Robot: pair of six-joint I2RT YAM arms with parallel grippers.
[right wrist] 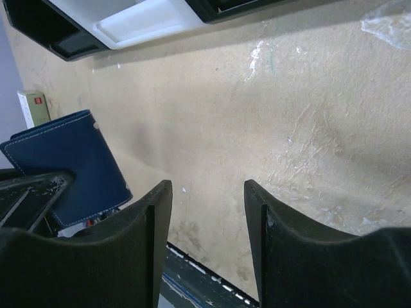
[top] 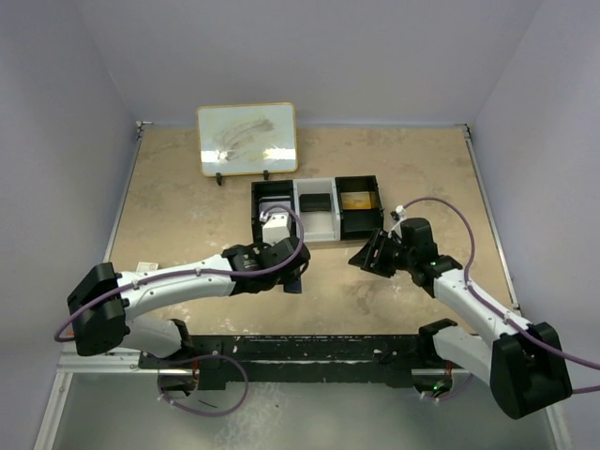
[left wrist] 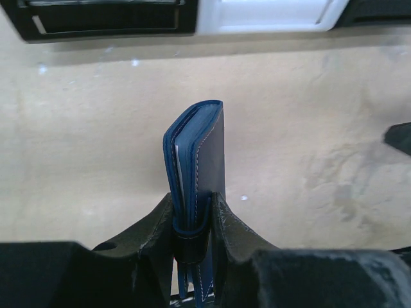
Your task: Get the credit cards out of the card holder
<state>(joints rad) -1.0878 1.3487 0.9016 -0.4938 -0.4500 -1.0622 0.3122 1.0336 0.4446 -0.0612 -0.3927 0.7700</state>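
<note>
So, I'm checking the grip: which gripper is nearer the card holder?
Left. The left gripper is shut on the card holder; the right gripper stands open off to its side, not touching it.

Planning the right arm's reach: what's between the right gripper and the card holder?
Only bare tabletop lies between the open right gripper and the card holder, which the left gripper clamps. The right wrist view shows this gap best.
</note>
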